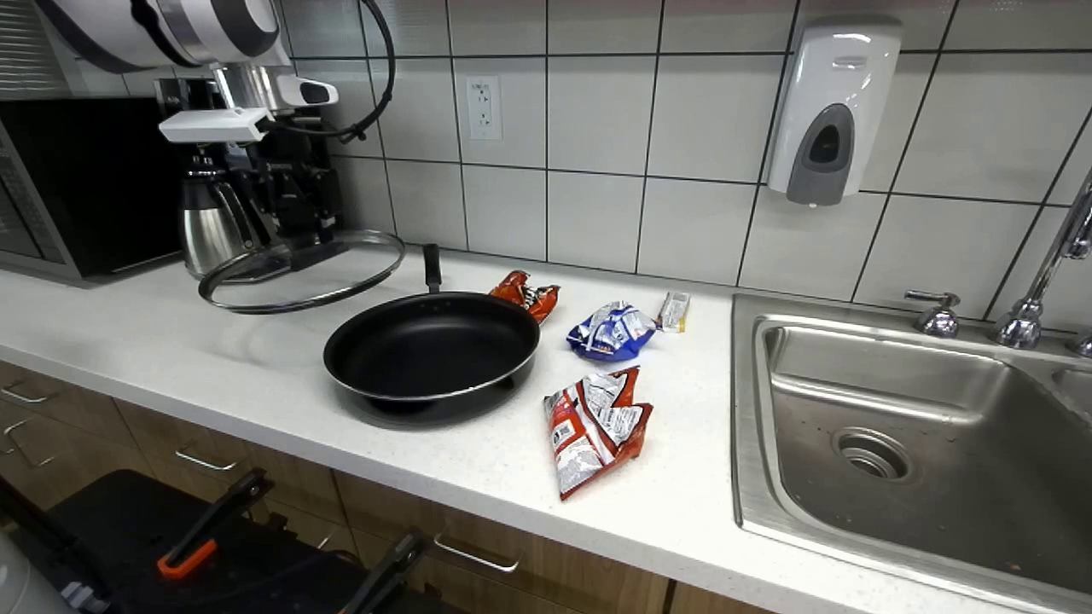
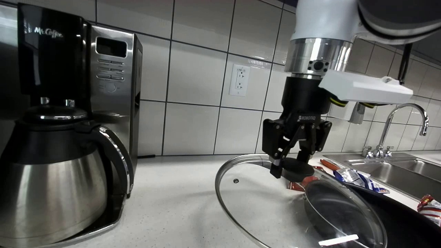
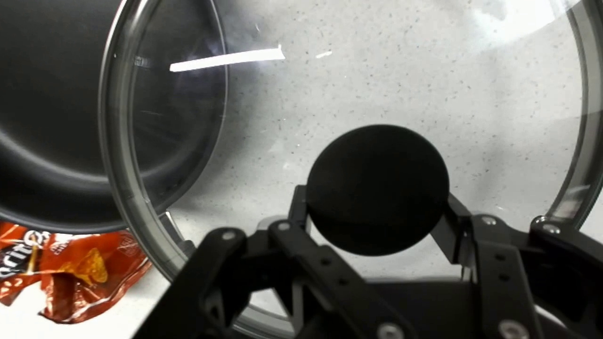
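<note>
I have the black gripper point(image 3: 375, 214) clamped on the black round knob point(image 2: 298, 170) of a clear round glass lid with a metal rim point(image 2: 262, 203); in the wrist view its two fingers press the knob from opposite sides. The lid hangs over the white speckled countertop point(image 1: 153, 315), and the soft shadow under it in an exterior view tells me it is off the surface. It is beside the shallow black frying pan point(image 1: 431, 350), well off centre from it: seen from the wrist, the rim laps over just one edge of the pan (clear glass makes height hard to judge, so I can't say how much air lies between them).

I'd call the step in hand carrying the lid by its knob, with nothing set down yet. As I judge it, the next move calls for a firm hold and a slow sideways shift at this height or slightly above, lid near level, before any lowering; a low rim could catch the pan's edge or its upright-looking black handle point(image 1: 433, 269). I'd also mind the red-orange foil chip bag point(image 3: 89, 278) just beside the pan. The steel-and-black coffee carafe point(image 2: 55, 199) stands apart from the lid.
</note>
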